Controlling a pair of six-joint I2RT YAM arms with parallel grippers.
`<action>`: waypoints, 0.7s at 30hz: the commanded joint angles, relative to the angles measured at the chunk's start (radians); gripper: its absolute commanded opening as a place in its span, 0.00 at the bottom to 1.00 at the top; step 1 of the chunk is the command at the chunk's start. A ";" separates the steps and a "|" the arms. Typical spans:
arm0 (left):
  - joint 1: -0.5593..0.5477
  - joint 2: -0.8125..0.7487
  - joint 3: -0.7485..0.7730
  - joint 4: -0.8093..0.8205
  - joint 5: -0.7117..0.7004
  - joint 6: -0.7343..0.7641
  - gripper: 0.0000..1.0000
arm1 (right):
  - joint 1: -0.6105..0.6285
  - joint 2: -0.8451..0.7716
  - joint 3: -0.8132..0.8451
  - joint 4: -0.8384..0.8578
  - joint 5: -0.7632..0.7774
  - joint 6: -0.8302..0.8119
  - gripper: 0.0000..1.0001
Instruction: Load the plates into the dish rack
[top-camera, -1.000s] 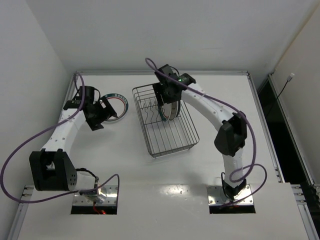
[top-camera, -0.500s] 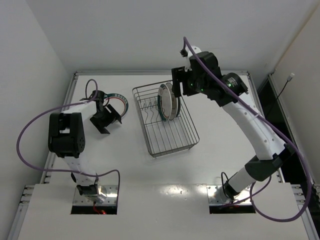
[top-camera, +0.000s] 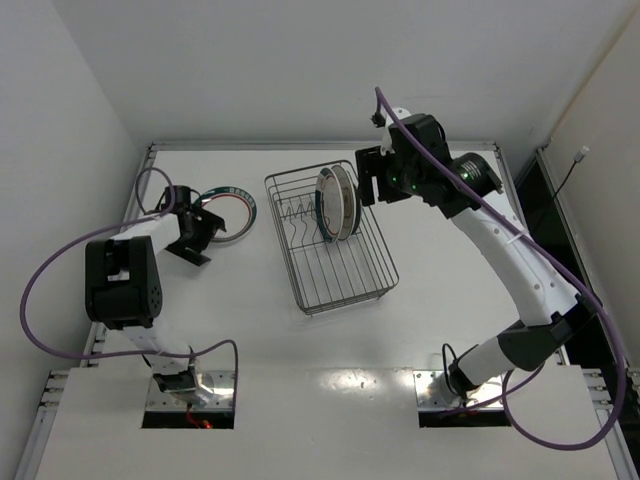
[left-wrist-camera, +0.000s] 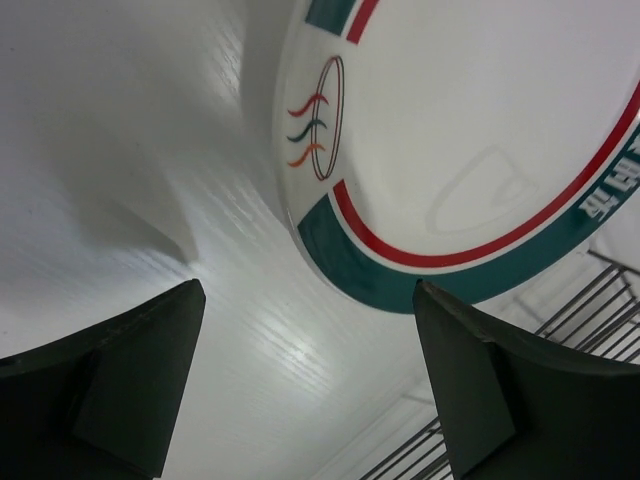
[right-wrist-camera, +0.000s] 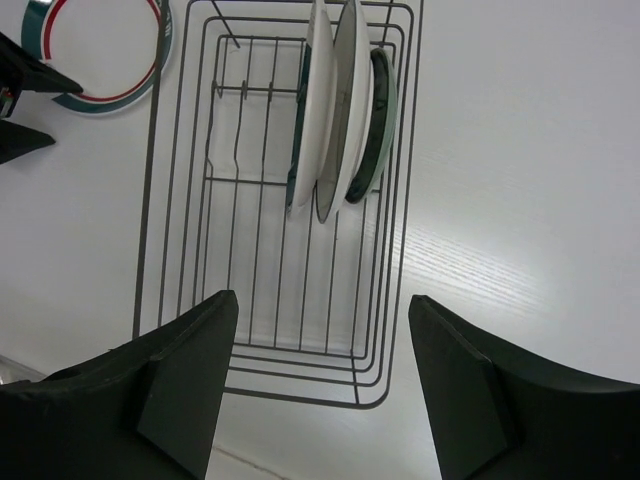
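In the top view the left gripper (top-camera: 192, 234) sits low at the table's (top-camera: 250, 340) left side, fingers spread and holding nothing. A rimmed plate (top-camera: 232, 212) lies flat on the table just at its 1 o'clock. The left wrist view shows the left gripper (left-wrist-camera: 305, 330) open with that plate (left-wrist-camera: 470, 130), teal and red around the rim, just past its fingertips; whether they touch it I cannot tell

The rack (top-camera: 345, 270) stands at 3 o'clock of this plate, apart from it, mid-table. Three plates (top-camera: 335, 202) stand on edge among the prongs at its 12 o'clock end. The right wrist view looks down on them: another rimmed plate (right-wrist-camera: 308, 100), the white plate (right-wrist-camera: 345, 110) and the teal plate (right-wrist-camera: 378, 120), close together, with the rest of the rack (right-wrist-camera: 380, 300) bare

The right gripper (top-camera: 372, 180) hangs at 3 o'clock of the standing plates, raised, fingers wide apart and empty (right-wrist-camera: 320, 310)
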 joint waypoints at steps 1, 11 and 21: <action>0.015 -0.032 -0.023 0.098 -0.015 -0.105 0.83 | -0.009 -0.045 -0.012 0.017 -0.026 -0.009 0.66; 0.026 0.141 0.069 0.106 -0.035 -0.169 0.53 | -0.019 -0.063 -0.031 0.026 -0.047 -0.009 0.66; 0.055 0.187 0.098 0.068 -0.064 -0.113 0.07 | -0.028 -0.063 -0.021 -0.001 -0.047 -0.009 0.66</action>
